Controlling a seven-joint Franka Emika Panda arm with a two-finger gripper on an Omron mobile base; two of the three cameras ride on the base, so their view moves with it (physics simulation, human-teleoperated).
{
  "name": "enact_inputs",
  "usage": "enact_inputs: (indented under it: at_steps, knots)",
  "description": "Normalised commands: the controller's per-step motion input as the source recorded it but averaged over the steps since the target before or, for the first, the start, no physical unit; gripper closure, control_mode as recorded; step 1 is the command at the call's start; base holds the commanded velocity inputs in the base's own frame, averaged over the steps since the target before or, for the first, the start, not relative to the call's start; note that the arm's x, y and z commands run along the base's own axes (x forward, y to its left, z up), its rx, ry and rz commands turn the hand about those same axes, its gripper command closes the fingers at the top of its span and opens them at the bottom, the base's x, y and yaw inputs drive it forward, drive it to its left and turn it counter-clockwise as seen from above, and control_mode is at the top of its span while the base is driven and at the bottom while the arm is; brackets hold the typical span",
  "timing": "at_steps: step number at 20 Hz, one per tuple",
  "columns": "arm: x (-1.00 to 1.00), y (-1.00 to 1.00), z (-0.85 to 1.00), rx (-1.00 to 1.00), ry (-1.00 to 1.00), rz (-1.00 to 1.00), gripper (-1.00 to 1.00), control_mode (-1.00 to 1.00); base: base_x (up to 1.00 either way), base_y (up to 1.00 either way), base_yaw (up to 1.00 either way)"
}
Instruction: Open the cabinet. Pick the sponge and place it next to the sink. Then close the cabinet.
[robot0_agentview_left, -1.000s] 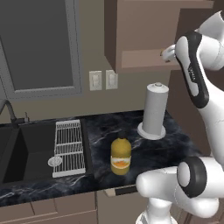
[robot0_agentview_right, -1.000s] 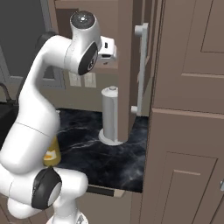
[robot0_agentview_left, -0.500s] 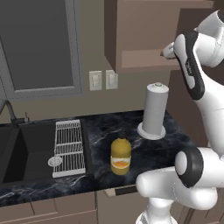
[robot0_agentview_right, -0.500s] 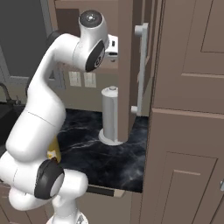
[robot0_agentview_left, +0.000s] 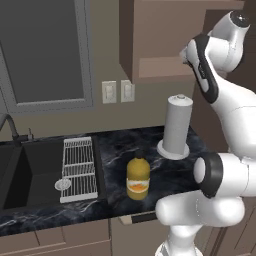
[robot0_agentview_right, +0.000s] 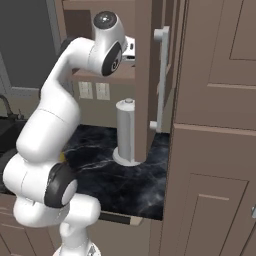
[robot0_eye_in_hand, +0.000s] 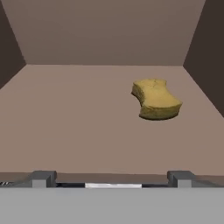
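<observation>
One sponge (robot0_eye_in_hand: 155, 99) lies on the cabinet shelf (robot0_eye_in_hand: 78, 127), right of centre in my hand view and well ahead of the gripper (robot0_eye_in_hand: 111, 178). I find the gripper spread fully wide and holding nothing; both fingertips (robot0_eye_in_hand: 43, 178) sit at the shelf's front edge. The cabinet door (robot0_agentview_right: 146, 75) stands open, edge-on in the right base view, with its silver bar handle (robot0_agentview_right: 160, 80) facing outward. The sink (robot0_agentview_left: 30, 170) is far off to the left on the desk (robot0_agentview_left: 165, 175), with the wire rack (robot0_agentview_left: 79, 167) across it and a yellow-orange bottle (robot0_agentview_left: 138, 179) and paper towel roll (robot0_agentview_left: 177, 127) nearby.

Risks I judge from here: the sponge sits off the gripper's centre line, so a straight advance could clip it with one finger and push it toward the right wall. Its waisted, irregular shape may slip under a shallow grip. On withdrawal, the arm (robot0_agentview_right: 85, 55) passes close to the door edge; contact could swing it. During transfer, the bottle and towel roll stand along the path.
</observation>
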Motion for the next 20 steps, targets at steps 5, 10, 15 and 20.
enact_inputs:
  at_steps: [5,10,15,20]
  knots:
    - [0.31,-0.13,0.00,-0.01,0.01,-0.09,-1.00,-1.00,0.00,0.00,0.00]
    - [0.15,-0.20,-0.01,0.00,0.09,0.00,-1.00,-1.00,0.00,0.00,0.00]
    - [0.28,-0.22,-0.07,0.00,0.01,0.00,-1.00,-1.00,0.00,0.00,0.00]
    - [0.39,-0.11,-0.04,0.00,0.00,0.00,-1.00,-1.00,0.00,0.00,0.00]
